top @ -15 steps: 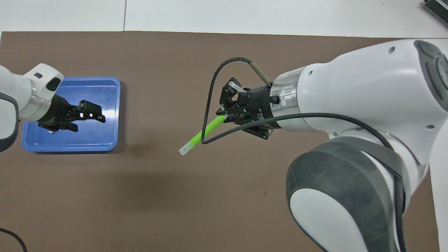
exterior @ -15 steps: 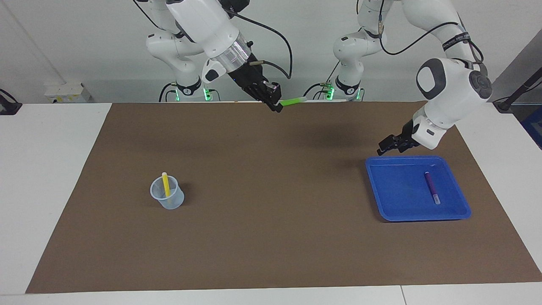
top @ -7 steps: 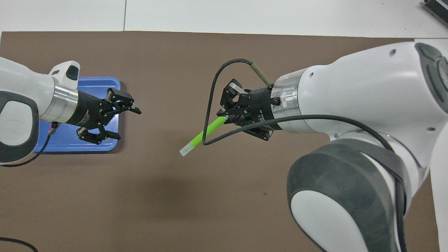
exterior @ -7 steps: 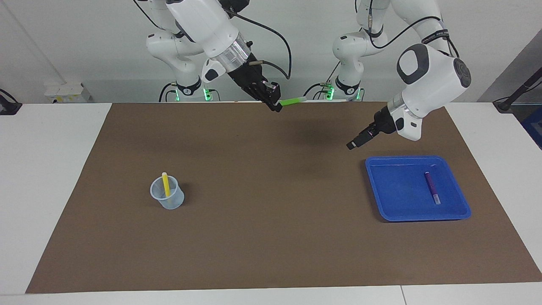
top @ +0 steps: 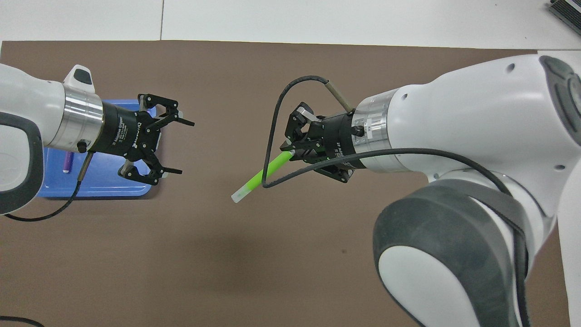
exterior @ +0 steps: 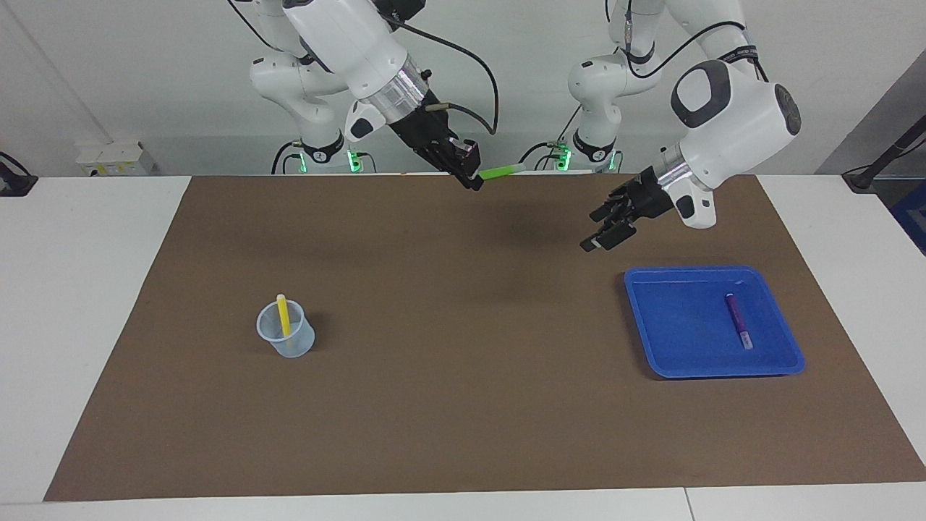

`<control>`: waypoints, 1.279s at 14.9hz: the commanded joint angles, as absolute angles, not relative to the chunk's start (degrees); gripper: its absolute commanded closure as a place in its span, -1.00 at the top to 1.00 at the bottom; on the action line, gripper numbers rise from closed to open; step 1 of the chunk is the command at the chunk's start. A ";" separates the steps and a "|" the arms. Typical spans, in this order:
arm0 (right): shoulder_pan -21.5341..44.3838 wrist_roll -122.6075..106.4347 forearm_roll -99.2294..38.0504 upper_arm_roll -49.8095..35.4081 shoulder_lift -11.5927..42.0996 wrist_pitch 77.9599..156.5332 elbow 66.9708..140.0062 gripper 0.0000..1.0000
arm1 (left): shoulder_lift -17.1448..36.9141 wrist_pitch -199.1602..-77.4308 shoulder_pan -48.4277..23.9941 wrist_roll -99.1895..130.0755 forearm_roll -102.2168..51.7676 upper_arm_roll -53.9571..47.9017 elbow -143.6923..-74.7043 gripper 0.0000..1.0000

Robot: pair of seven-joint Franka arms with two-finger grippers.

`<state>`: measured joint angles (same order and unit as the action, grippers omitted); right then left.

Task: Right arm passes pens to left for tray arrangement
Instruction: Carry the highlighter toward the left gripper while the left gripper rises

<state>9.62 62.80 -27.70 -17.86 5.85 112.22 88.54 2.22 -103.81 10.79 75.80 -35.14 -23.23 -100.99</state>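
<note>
Two grippers up: right gripper clamped on slim bright green marker pen above mat middle, unchanged. Left gripper, jaws wide, has left the shallow blue plastic tray toward the pen. Purple pen in tray, yellow pen in translucent cup.

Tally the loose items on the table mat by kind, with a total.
Marker pens: 3, namely yellow marker pen, bright green marker pen, purple marker pen
Translucent pale-blue plastic cup: 1
Shallow bright blue plastic tray: 1
Total: 5

Bright, even light from above; soft shadows on the brown mat; sharp focus.
</note>
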 commanded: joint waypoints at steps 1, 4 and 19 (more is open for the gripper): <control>9.05 62.93 -29.18 -18.02 4.22 113.38 90.79 -1.00 | 1.58 -102.48 10.11 82.77 -35.95 -23.90 -100.63 0.97; 9.05 62.93 -29.18 -18.02 4.22 113.38 90.79 -1.00 | -0.34 -100.81 10.11 92.86 -36.04 -25.22 -99.76 0.97; 11.60 63.19 -29.09 -18.02 2.64 119.18 94.22 -1.00 | -3.69 -92.20 10.19 91.92 -26.01 -23.91 -100.37 0.99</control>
